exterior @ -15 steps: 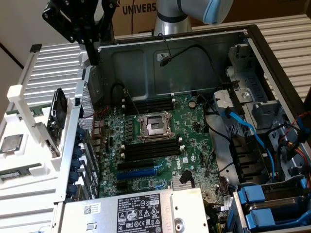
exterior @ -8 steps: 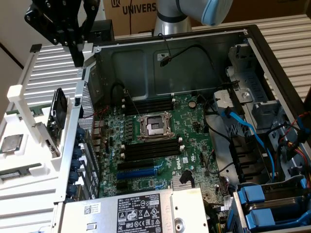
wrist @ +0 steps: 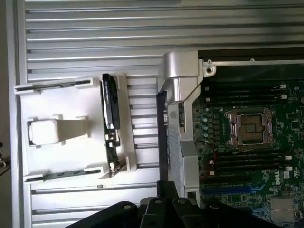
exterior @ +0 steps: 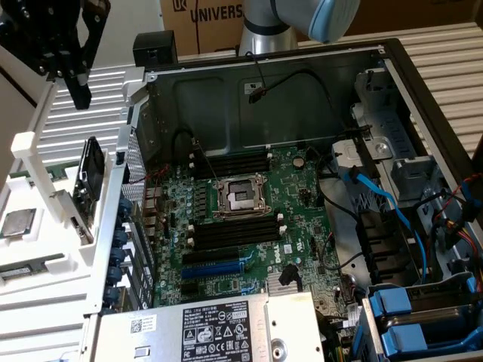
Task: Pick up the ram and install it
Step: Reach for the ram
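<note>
One ram [exterior: 26, 270] stands on its long edge in the near slot of the white holder [wrist: 71, 152], at the exterior view's left edge, not yet lifted. The step in hand looks like the approach for the pick. The pincer [exterior: 69, 72] hangs high over the holder's far end, well apart from the ram. I cannot tell how wide it stands, but no stick shows in its grasp.

The pick would call for coming down in line with the stick's long edge and closing across its thin faces, since the slot's walls run close along both sides. A processor chip [exterior: 19, 222] rests just beside the ram in the holder. A black card [exterior: 89, 177] stands upright nearer the computer, so there is little room on that side.

Beyond it, the case wall [exterior: 121, 226] rises between the holder and the motherboard [exterior: 302, 219], an edge any carry must clear. The black memory slots [exterior: 230, 235] on either side of the socket [exterior: 240, 196] look empty, with open room above. A blue cable [exterior: 377, 197] lies well off to the exterior view's right. The slatted surface [wrist: 95, 38] beyond the holder is bare.
</note>
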Tool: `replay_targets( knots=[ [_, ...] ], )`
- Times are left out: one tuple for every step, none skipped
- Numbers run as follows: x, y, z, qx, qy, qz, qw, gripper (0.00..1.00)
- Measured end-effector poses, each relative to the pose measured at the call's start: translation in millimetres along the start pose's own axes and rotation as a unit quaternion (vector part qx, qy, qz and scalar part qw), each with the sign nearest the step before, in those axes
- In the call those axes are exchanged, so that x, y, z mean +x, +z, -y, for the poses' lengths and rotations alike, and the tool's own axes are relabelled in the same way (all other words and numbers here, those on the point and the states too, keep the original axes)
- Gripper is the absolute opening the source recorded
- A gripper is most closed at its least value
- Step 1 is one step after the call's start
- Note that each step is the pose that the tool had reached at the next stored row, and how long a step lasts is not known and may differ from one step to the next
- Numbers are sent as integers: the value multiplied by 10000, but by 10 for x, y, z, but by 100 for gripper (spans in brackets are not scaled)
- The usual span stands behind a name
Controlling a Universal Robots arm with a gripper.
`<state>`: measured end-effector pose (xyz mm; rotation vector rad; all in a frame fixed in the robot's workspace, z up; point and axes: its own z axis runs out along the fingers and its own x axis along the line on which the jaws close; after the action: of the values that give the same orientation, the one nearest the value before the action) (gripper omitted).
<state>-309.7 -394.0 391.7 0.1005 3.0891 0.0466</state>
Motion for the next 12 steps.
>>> replay_targets(
  knots=[
    [45,-3,3,0,0,0,10000,11],
    [89,-5,6,0,0,0,10000,11],
    [137,-7,9,0,0,0,10000,11],
    [182,-10,12,0,0,0,10000,11],
    [227,-12,15,0,0,0,10000,11],
    [273,-14,18,0,0,0,10000,11],
    [365,-19,24,0,0,0,10000,11],
    [407,-21,26,0,0,0,10000,11],
    [454,-24,29,0,0,0,10000,11],
    [500,-26,32,0,0,0,10000,11],
    [546,-28,35,0,0,0,10000,11],
    [593,-31,38,0,0,0,10000,11]
  ],
)
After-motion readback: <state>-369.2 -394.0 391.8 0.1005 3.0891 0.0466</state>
